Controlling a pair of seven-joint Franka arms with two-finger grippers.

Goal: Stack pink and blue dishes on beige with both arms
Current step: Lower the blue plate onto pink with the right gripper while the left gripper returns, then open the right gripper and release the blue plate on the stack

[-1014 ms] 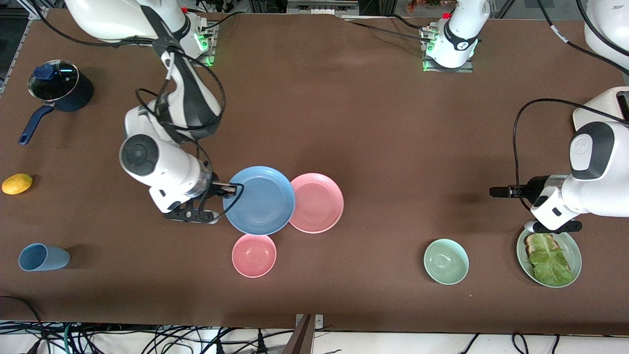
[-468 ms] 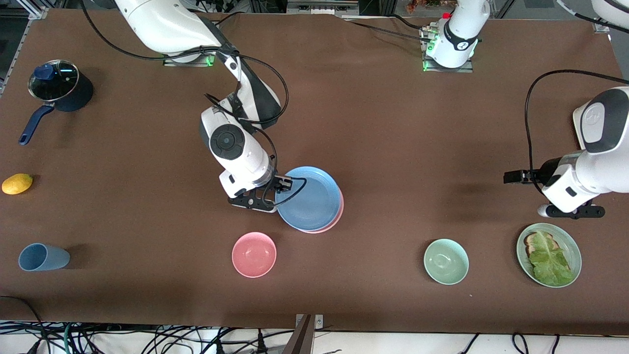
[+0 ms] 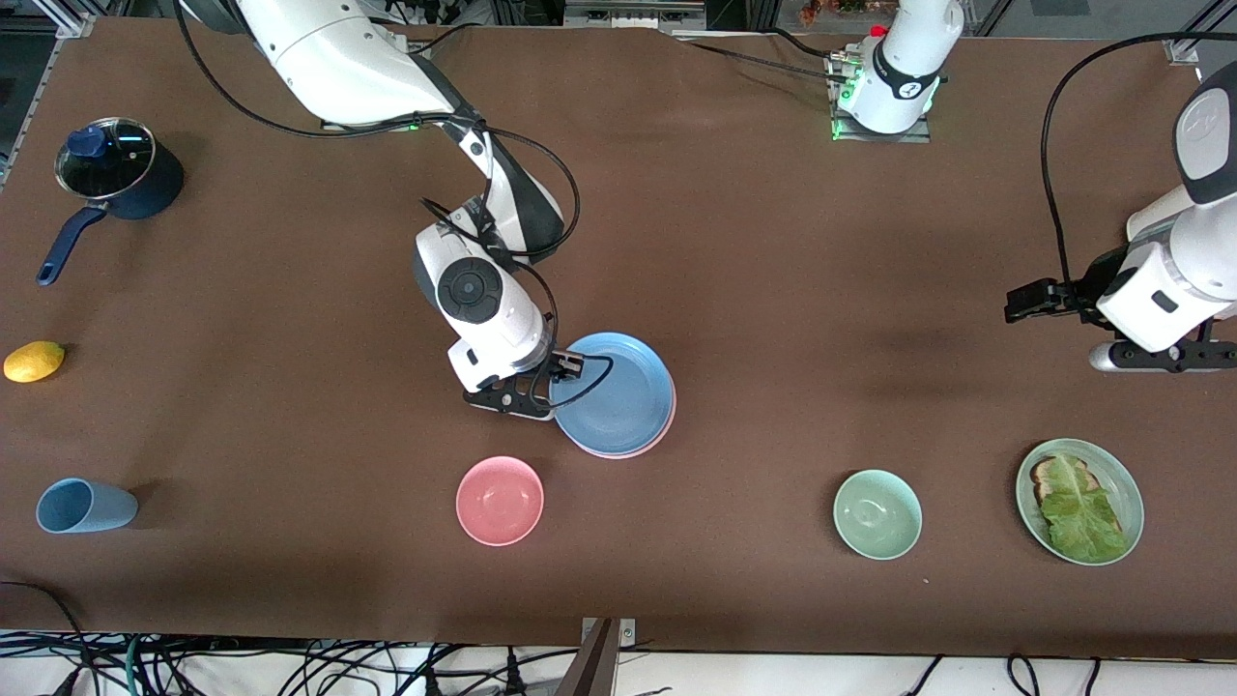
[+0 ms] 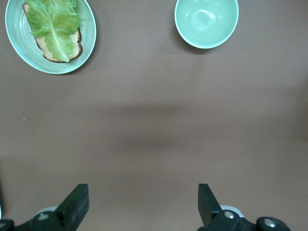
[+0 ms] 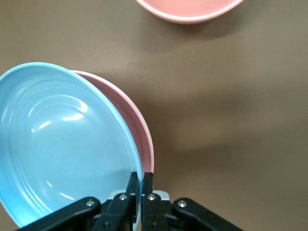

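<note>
The right hand is pinched nearly closed on the rim of the blue plate, its two fingers pressed against the thin edge. The blue plate sits over the pink plate, which shows only as a thin crescent at the edge; in the right wrist view the blue plate tilts slightly above the pink plate. Both lie mid-desk, with a pink bowl nearer the front camera. The left hand waits with its fingers spread wide and holding nothing, over bare desk near a green bowl and a plate of lettuce and bread.
</note>
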